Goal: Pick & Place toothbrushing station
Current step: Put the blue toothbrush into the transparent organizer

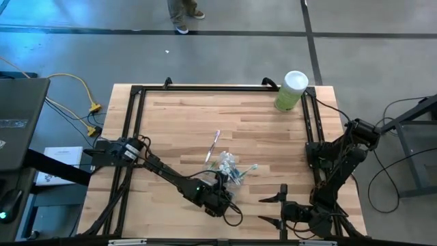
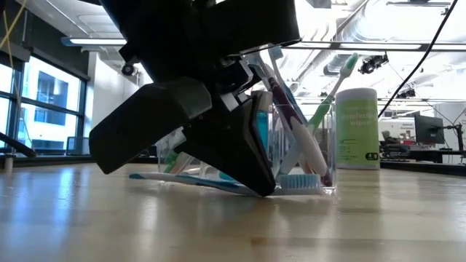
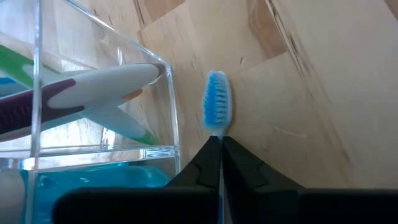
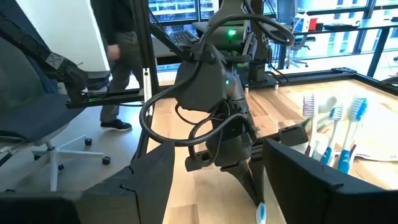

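Observation:
The clear plastic cup (image 1: 229,167) stands on the table with several toothbrushes in it; it also shows in the left wrist view (image 3: 93,93) and the low view (image 2: 306,145). My left gripper (image 1: 220,197) is just near of the cup, shut on a blue-bristled toothbrush (image 3: 217,109) beside the cup's wall. One more toothbrush (image 1: 213,145) lies flat on the table farther back. My right gripper (image 1: 272,210) is open and empty near the table's front edge, to the right of the cup. My left gripper pinches the toothbrush's neck (image 3: 216,132), just behind the bristle head, between its two fingertips. The fingers slant down to the table (image 2: 266,191). The brush lies low along the table top, its head (image 2: 298,182) past the fingertips, next to the cup's foot.
A tall pale-green canister with a white lid (image 1: 292,90) stands at the far right corner. A black frame (image 1: 136,123) runs along the table's left, far and right edges. A person stands on the floor beyond the far edge (image 1: 184,14).

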